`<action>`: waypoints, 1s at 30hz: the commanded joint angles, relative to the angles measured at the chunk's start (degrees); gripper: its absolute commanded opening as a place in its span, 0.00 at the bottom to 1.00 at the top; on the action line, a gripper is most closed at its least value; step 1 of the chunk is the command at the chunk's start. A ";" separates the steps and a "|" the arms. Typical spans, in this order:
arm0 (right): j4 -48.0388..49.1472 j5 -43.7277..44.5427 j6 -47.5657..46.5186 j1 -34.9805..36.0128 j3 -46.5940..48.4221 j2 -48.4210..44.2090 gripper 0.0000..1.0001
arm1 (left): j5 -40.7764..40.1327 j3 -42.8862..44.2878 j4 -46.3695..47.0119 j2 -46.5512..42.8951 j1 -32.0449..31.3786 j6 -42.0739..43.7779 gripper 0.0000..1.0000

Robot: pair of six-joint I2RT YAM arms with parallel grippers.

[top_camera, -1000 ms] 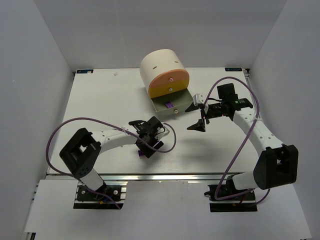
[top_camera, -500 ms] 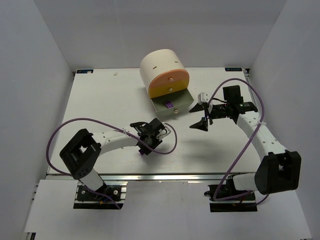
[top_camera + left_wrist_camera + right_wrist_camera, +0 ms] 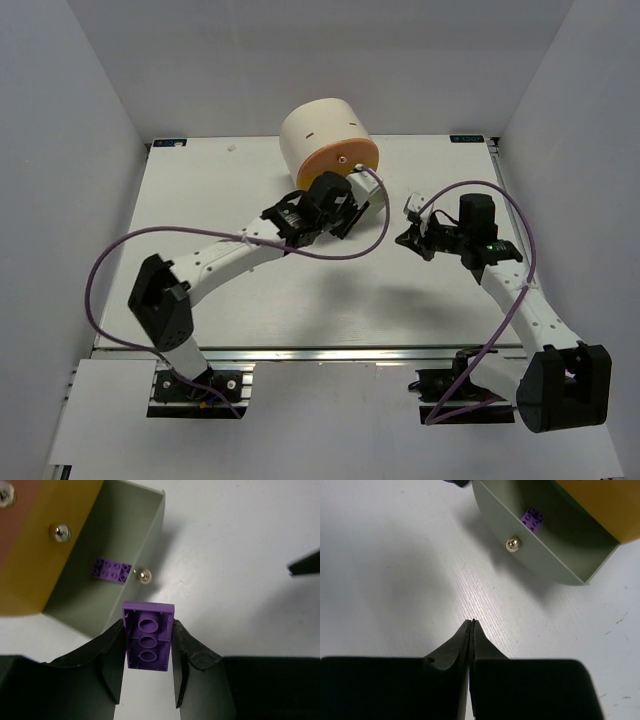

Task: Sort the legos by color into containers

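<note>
My left gripper [image 3: 148, 623] is shut on a purple lego [image 3: 148, 636], hollow underside toward the camera, held just over the front wall of the open grey-green drawer [image 3: 95, 610]. Another purple lego [image 3: 111, 570] lies inside that drawer, also seen as the purple lego [image 3: 534, 519] in the right wrist view. From above, the left gripper [image 3: 335, 203] covers most of the drawer in front of the cream cabinet [image 3: 322, 128]. My right gripper [image 3: 406, 238] is to the right of the drawer; in its wrist view the gripper [image 3: 472, 622] is shut on nothing above bare table.
The yellow drawer [image 3: 35, 565] and the peach-orange drawer [image 3: 346, 157] above the open one are closed. The open drawer's knob [image 3: 513, 544] faces the right gripper. Purple cables loop from both arms over the table. White walls enclose the table's sides and back.
The left arm shut on the purple lego near the table's front, lifted it and swung it up to the open drawer. The right gripper closed and drew back a little to the right.
</note>
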 commanded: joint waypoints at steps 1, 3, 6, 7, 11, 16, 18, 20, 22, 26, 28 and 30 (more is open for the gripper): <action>3.16 2.13 2.50 -0.40 -1.48 -2.20 0.00 | -3.18 4.14 1.75 6.56 0.95 5.23 0.03; 2.55 2.04 2.85 -0.22 -2.18 -2.64 0.00 | -5.21 7.13 2.80 9.45 0.96 7.17 0.04; 1.94 1.78 2.94 -0.40 -3.06 -3.60 0.00 | -9.16 10.82 3.86 14.29 1.57 9.28 0.05; 1.67 1.60 2.85 -0.22 -3.33 -3.87 0.00 | -11.52 11.44 4.47 15.96 1.57 9.55 0.06; 1.50 1.25 2.85 -0.31 -5.00 -5.36 0.00 | -14.62 14.25 6.59 18.77 2.63 10.34 0.07; 0.88 0.46 2.85 -0.13 -6.05 -5.54 0.00 | -14.10 16.72 6.76 20.19 3.24 10.69 0.07; 0.79 0.28 2.85 -0.14 -6.23 -5.45 0.00 | -14.36 16.72 7.03 20.37 3.24 10.69 0.08; 0.79 0.19 2.85 -0.22 -6.14 -5.10 0.00 | -14.45 16.72 7.20 20.45 3.77 10.34 0.08; 0.53 0.11 2.68 -0.22 -5.97 -4.75 0.00 | -14.45 16.63 7.73 20.11 3.77 9.99 0.09; 0.35 0.11 1.62 0.04 -5.79 -3.87 0.00 | -16.73 15.22 8.61 20.45 3.77 10.16 0.23; 0.53 -0.15 1.53 0.22 -5.61 -3.17 0.00 | -17.87 15.49 8.17 21.59 4.29 10.08 0.48; 0.35 -0.59 1.10 0.04 -4.83 -2.46 0.05 | -19.10 15.75 7.99 22.12 4.30 9.81 0.62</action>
